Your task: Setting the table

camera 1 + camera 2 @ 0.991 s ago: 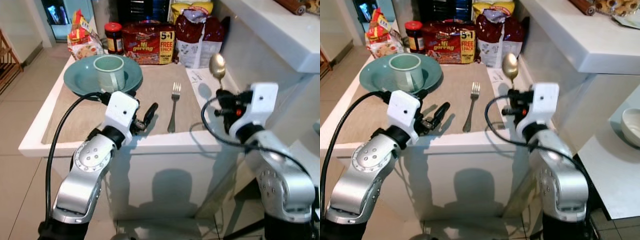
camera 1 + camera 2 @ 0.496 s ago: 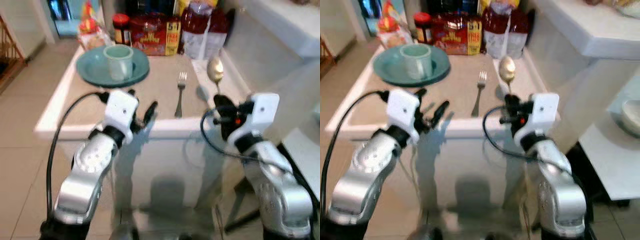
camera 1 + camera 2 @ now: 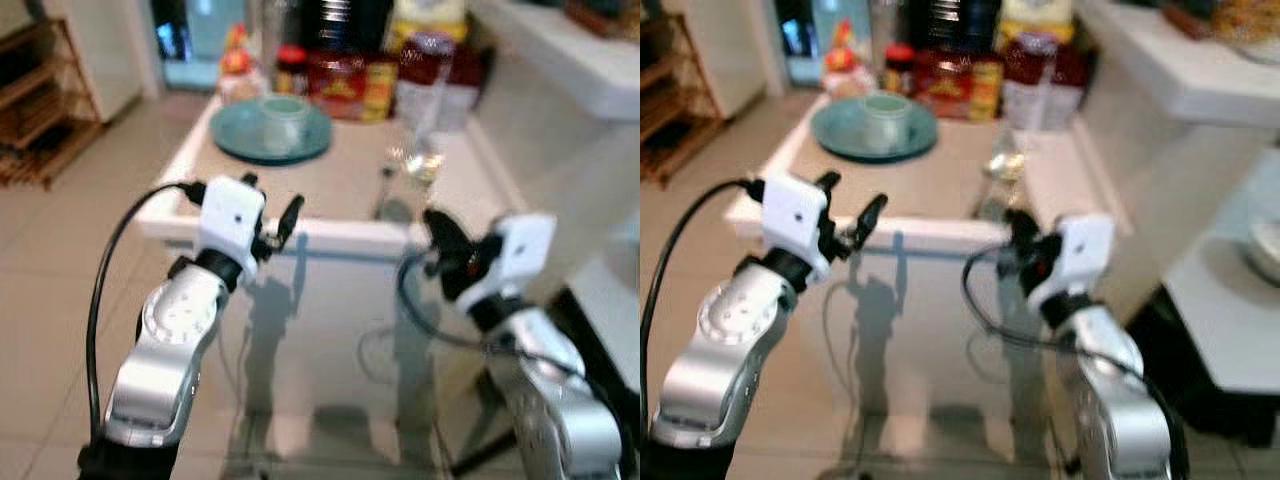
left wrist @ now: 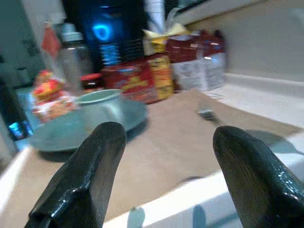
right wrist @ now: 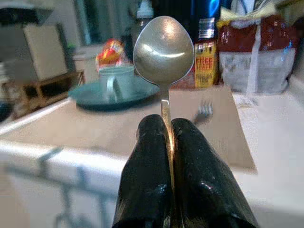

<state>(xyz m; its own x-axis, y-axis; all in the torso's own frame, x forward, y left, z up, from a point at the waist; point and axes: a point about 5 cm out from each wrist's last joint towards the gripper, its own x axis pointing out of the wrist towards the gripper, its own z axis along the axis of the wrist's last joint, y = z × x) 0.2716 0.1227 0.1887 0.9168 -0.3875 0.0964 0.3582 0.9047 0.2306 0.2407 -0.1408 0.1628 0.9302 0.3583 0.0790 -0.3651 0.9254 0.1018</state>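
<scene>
I'm seeing the right gripper (image 5: 168, 142) clamping the spoon (image 5: 164, 45) upright just off the white table (image 3: 330, 235) edge, left gripper (image 4: 164, 156) spread with nothing in it, while a fork (image 5: 203, 113), teal plate (image 3: 840, 135) with cup (image 3: 883, 108) and food packets (image 3: 975, 80) are sitting on the tan mat (image 4: 156, 152), tiled floor (image 3: 60, 260) below.
</scene>
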